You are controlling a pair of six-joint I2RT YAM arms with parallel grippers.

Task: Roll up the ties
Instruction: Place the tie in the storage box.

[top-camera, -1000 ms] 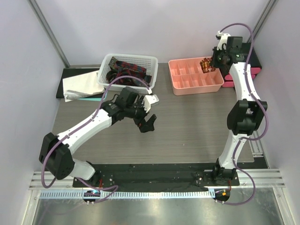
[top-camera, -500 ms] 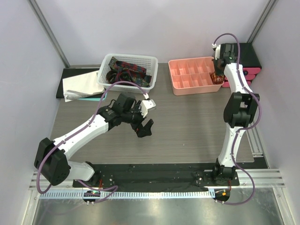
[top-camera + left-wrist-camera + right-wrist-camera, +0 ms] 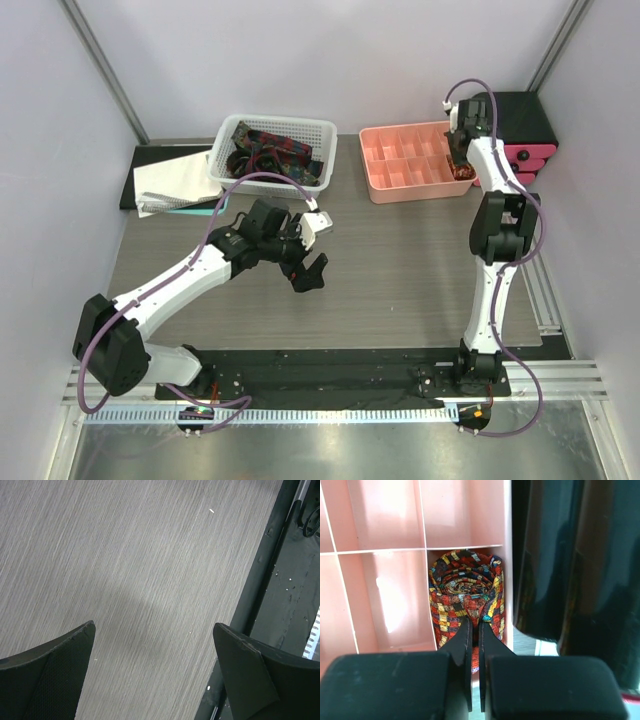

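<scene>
A red tie with yellow-orange print, rolled into a coil (image 3: 465,587), sits in the near right compartment of the pink divided tray (image 3: 423,515). My right gripper (image 3: 475,626) is shut on the coil's near edge. From above, that gripper (image 3: 461,152) hangs over the tray's (image 3: 415,192) right end, with a bit of the rolled tie (image 3: 464,173) showing below it. Several unrolled ties (image 3: 272,150), dark red and dark patterned, lie heaped in the white basket (image 3: 222,150). My left gripper (image 3: 312,272) hovers open over bare table, nothing between its fingers (image 3: 60,665).
A black box with pink drawers (image 3: 527,130) stands right beside the tray, close to my right gripper, and shows as a glossy dark wall (image 3: 570,555). Papers on a black pad (image 3: 170,182) lie left of the basket. The black base rail (image 3: 265,575) runs along the table's near edge.
My right arm has moved from above the tray's back right down to its near right compartment with the rolled tie. The left arm shifted slightly toward the near edge, then stayed still.
</scene>
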